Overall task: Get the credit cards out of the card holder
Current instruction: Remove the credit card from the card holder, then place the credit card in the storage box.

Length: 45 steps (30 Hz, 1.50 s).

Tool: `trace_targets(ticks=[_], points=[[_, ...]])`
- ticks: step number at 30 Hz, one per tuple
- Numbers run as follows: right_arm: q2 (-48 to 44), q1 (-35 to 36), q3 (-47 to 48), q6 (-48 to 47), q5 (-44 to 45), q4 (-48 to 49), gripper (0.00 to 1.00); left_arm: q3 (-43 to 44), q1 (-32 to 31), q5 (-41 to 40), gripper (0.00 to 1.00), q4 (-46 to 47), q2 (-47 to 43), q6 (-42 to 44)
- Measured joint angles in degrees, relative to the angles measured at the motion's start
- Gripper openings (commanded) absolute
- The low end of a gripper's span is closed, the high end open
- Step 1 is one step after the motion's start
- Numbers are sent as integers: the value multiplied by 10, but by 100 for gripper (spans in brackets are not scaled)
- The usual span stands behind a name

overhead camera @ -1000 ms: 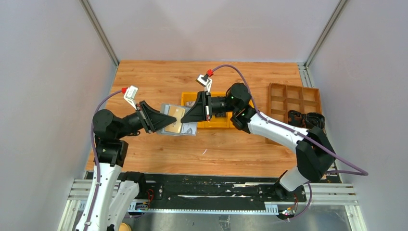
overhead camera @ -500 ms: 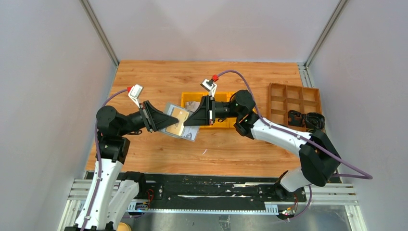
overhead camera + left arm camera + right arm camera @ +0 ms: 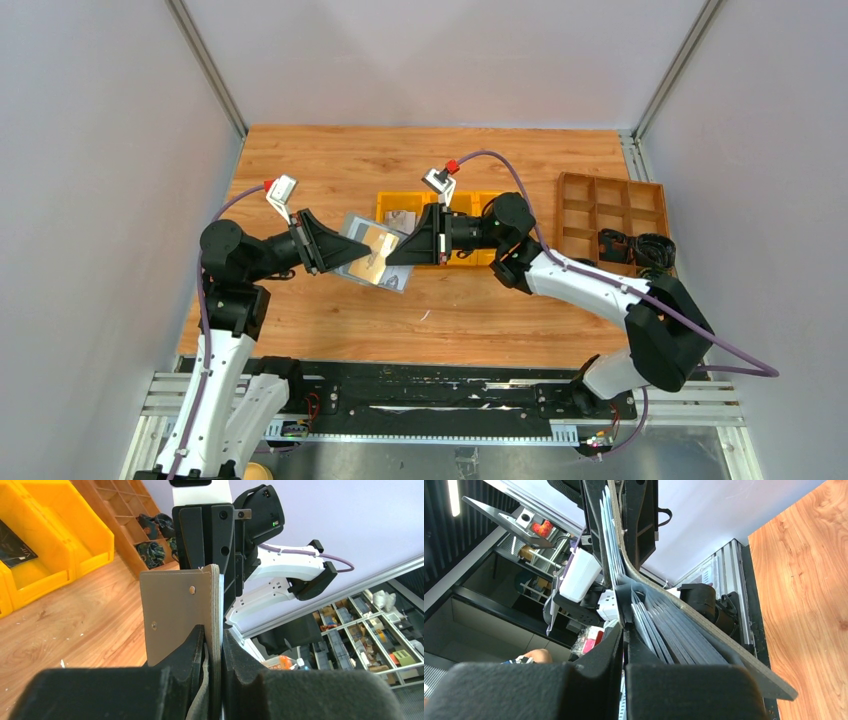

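Biggest thing first: the wooden table (image 3: 330, 160), with the brown divided tray (image 3: 612, 180) at its right edge and the yellow bin (image 3: 385, 205) right behind the action. That bin is what you'd bump if you swing back.

Your left gripper (image 3: 212, 635) is clamped on one flap of the card holder (image 3: 368, 258), holding it open in the air above the table. The right gripper (image 3: 623, 640) is pinched tight on a thin grey layer near the fold. I can't tell if that's a card or just pocket lining.

The credit cards (image 3: 659, 630) sit fanned in the pockets. They look light, stiff and slick, so I'd grab one exposed edge and pull straight out along the pocket.
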Motion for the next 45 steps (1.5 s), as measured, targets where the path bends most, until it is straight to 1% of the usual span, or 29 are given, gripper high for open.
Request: trace_targets(ticks=[1, 2, 3, 5, 7, 8, 10, 11, 13, 14, 15, 20, 22, 25, 27, 29, 31, 33, 34, 35, 36, 39, 41, 45], points=[[0, 0, 0, 2, 0, 3, 25, 0, 0, 0, 0, 0, 0, 0], [1, 0, 0, 6, 0, 6, 34, 0, 0, 0, 0, 0, 0, 0], [2, 0, 0, 12, 0, 14, 39, 0, 0, -1, 0, 1, 0, 0], [7, 0, 0, 28, 7, 43, 46, 0, 0, -8, 0, 1, 0, 0], [16, 0, 0, 49, 11, 71, 47, 0, 0, -14, 0, 1, 0, 0], [22, 0, 1, 59, 14, 91, 45, 0, 0, -17, 0, 1, 0, 0], [33, 0, 4, 75, 17, 113, 36, 0, 0, -21, 0, 1, 0, 0], [39, 1, 5, 82, 19, 123, 30, 0, 0, -23, 0, 0, 0, 0], [48, 1, 6, 94, 21, 133, 10, 0, 1, -25, 0, 1, 0, 0], [50, 1, 6, 94, 21, 134, 2, 0, 0, -25, 0, 2, 0, 0], [52, 1, 6, 95, 21, 134, 0, 1, 0, -24, 0, 3, 0, 0], [48, -8, -5, 104, 21, 138, 0, 1, 0, -22, 0, 8, 0, -1], [33, -22, -25, 104, 13, 135, 0, 1, 0, -23, 0, 6, 1, 3], [-3, -63, -57, 90, -11, 107, 0, 5, 0, -25, 0, -1, 4, 11], [-25, -93, -64, 69, -25, 69, 0, 9, 0, -23, 0, -9, 5, 21], [-56, -133, -62, 27, -45, -8, 0, 17, 0, -21, 0, -23, 5, 37], [-87, -175, -48, -44, -57, -131, 0, 28, 0, -19, 0, -41, 6, 59], [-104, -217, 3, -137, -49, -302, 0, 42, 0, -19, 0, -65, 6, 88], [-106, -236, 32, -180, -34, -375, 0, 49, 0, -19, 0, -78, 6, 105], [-106, -249, 53, -216, -20, -427, 0, 54, 0, -19, 0, -87, 6, 117], [-106, -269, 87, -265, 9, -509, 0, 59, 0, -19, 0, -99, 6, 132], [-97, -304, 145, -369, 89, -664, 0, 69, 0, -20, 0, -126, 7, 165], [-82, -314, 164, -419, 148, -736, 0, 75, 0, -20, 0, -143, 9, 184], [-28, -317, 178, -483, 258, -826, 0, 80, 0, -20, 0, -168, 12, 209]])
